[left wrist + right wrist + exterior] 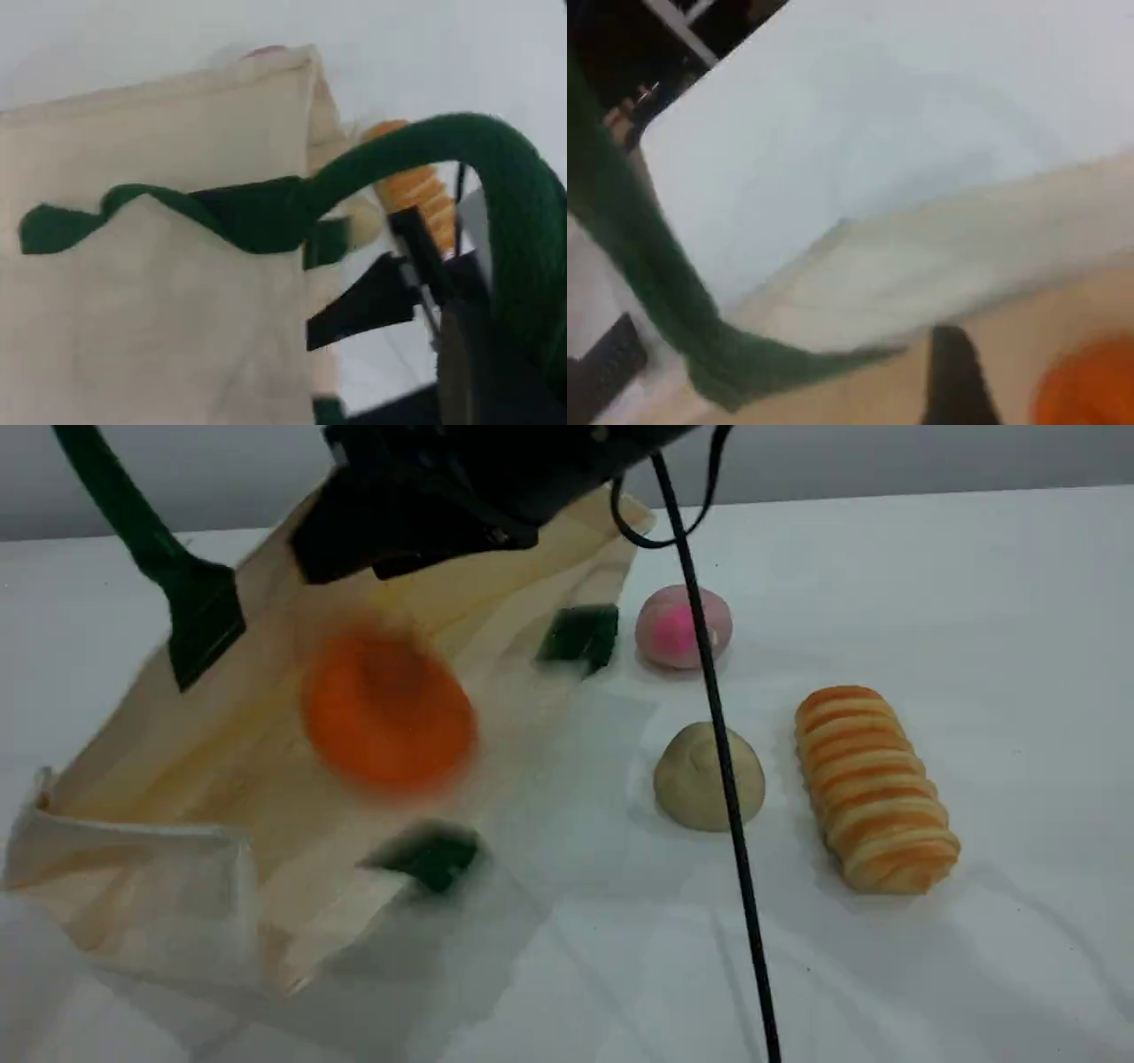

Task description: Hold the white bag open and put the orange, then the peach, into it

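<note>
White table (974, 602); blurred orange (388, 710) inside white bag (221, 779), below right fingers (952, 376).

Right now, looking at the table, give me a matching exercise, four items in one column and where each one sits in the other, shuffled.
Things:
1. orange
2. peach
3. striped bread roll
4. beige bun

Places:
A. farthest right on the table
B. blurred, inside the white bag's open mouth
C. beside the bag's far corner
D. between the bag and the roll

Pairs: 1-B, 2-C, 3-A, 4-D
</note>
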`<state>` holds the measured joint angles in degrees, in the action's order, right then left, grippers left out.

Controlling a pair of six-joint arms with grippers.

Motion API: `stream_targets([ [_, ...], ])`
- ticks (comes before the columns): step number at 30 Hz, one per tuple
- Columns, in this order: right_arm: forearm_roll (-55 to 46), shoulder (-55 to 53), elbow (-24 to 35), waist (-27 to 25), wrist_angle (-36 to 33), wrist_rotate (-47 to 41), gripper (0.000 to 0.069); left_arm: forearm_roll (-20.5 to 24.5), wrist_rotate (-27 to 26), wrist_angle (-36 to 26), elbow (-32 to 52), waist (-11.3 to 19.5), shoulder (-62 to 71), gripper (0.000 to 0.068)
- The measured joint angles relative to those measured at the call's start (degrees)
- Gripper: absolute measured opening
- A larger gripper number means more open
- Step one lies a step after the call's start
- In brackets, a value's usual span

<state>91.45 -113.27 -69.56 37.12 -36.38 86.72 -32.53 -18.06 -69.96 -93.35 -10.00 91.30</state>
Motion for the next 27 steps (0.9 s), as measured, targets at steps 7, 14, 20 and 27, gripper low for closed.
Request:
stream_targets([
  [7,-4.15,2.56,0.05,-2.46,5.48,-0.91,0.0516,-0.07,-0.99,-0.02,0.00,0.12,-0.05,0.0067],
  [14,-12.22,5.94,0.22,-11.48,10.27,-7.70,0.0518,0.05,-0.99,-0.13,-1.84,0.12,-0.10,0.0067],
  [20,-12.27,3.66,0.43,-18.12,12.09,-6.73,0.0519,1.28,-0.99,-0.09,-4.71,0.18,-0.32,0.0067],
  [27,-11.96,-2.56,0.43,-18.90,18.30,-5.51,0.0519,2.69,-0.94,-0.09,-4.71,0.18,-1.82,0.0067],
])
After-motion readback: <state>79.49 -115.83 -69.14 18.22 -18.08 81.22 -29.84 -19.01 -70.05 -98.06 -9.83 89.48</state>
